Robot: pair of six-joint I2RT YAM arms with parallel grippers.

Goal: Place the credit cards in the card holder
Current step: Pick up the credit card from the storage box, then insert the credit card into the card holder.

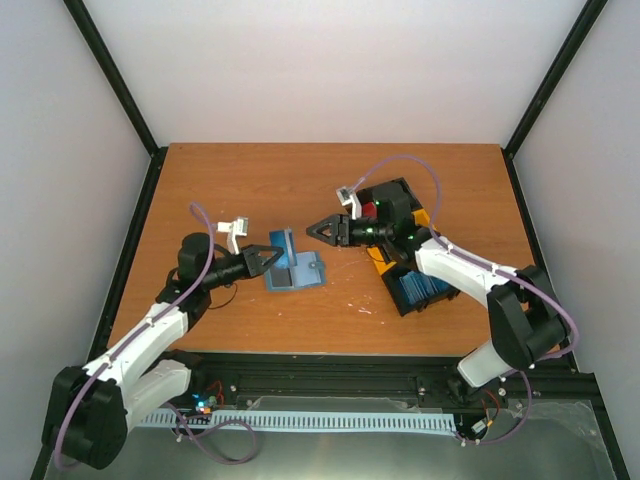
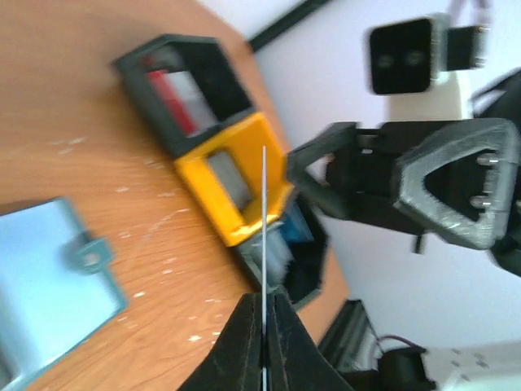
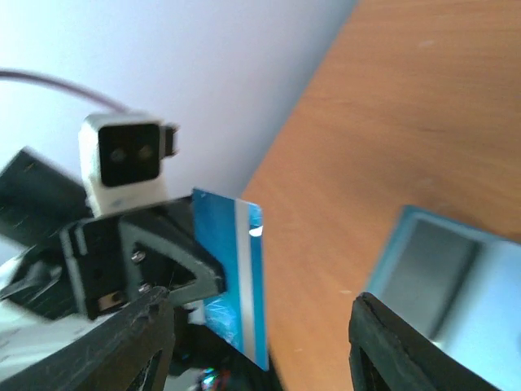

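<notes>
The wooden table (image 1: 300,180) carried the black-and-yellow tray (image 2: 213,195) at the right. The card holder (image 1: 300,272) lay flat to the tray's left, near the middle. The left gripper (image 2: 264,305) was clamped on the edge of a blue credit card (image 3: 236,269), held upright over the holder's far left part. The right gripper (image 1: 318,230), jaws apart, faced the card from the right without touching it. Such a narrow pinch looked risky: the card could pivot or slip on insertion, and pushing might slide the holder, which nothing pinned down. The open right fingers might also clip the card. No brand or writing was legible; only a pale stripe showed.
</notes>
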